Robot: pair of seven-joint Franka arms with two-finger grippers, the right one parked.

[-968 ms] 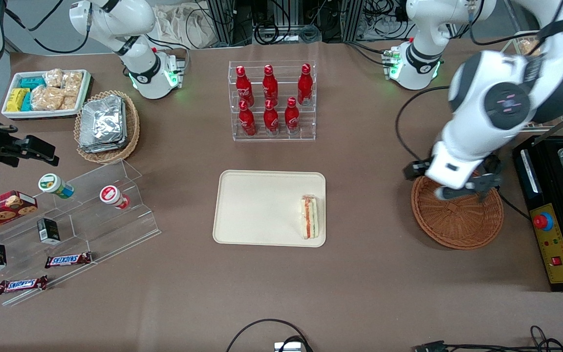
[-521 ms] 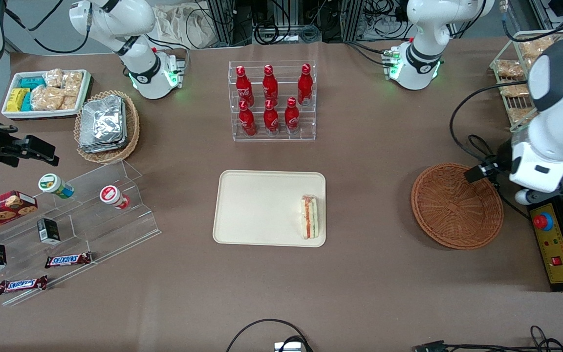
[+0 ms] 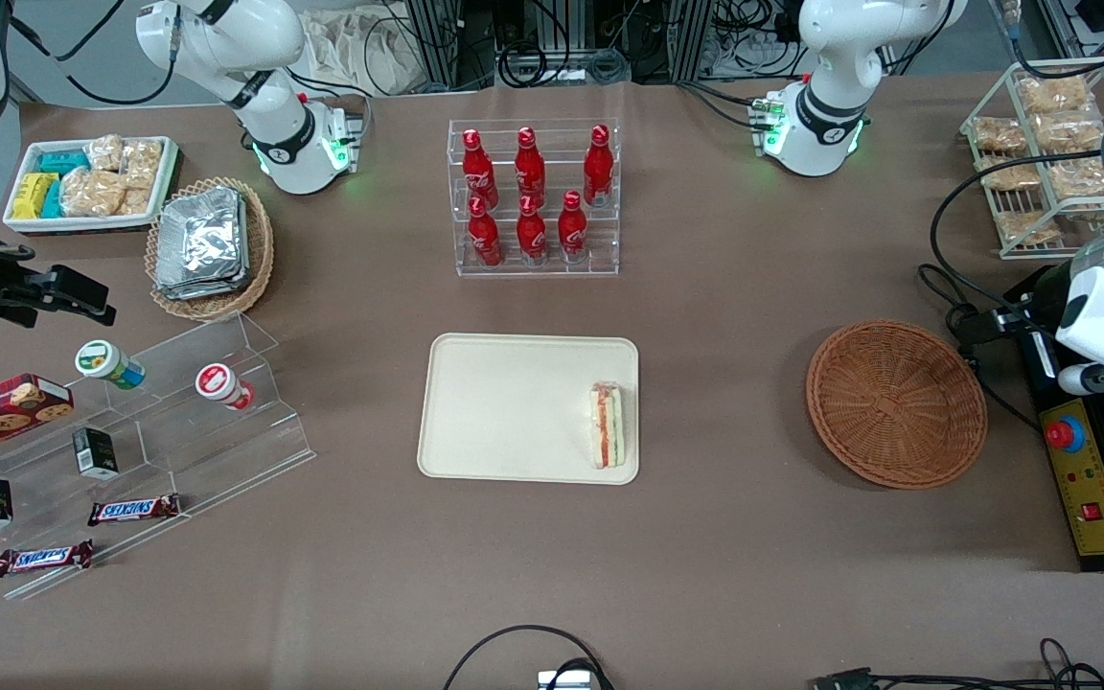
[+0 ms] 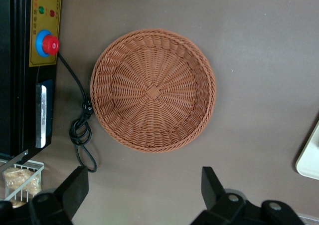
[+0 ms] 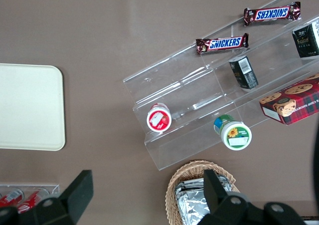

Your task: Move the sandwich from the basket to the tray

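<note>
Front view first: the gripper point(image 3: 1093, 379) sits way out at the working arm's end of the table, up over the black control box point(image 3: 1084, 460) with the red button, well apart from the basket point(image 3: 895, 404). Can't really make out its fingers from here. The sandwich point(image 3: 608, 425) is on the tray point(image 3: 514, 407), a pale bread wedge with orange-red and green stripes along its edge, lying close to the rim at the tray's end nearest the basket. The tray is smooth cream plastic with rounded corners. The basket is a round reddish-brown wicker thing with nothing in it. Farther from the camera there's a clear acrylic rack of red bottles point(image 3: 531, 196), and toward the parked arm's end a lighter wicker basket of foil packets point(image 3: 207, 244).

Left wrist view: the gripper point(image 4: 144, 192) is spread wide with both dark fingers point(image 4: 75, 187) holding nothing, just bare brown tabletop between them. The basket point(image 4: 153, 89) shows its spiral weave and a little square knot in the middle. A corner of the tray point(image 4: 311, 157) peeks in.

Right wrist view: the tray's point(image 5: 30, 108) bare end, plus clear acrylic steps point(image 5: 214, 100) with Snickers bars point(image 5: 222, 44) on them.
</note>
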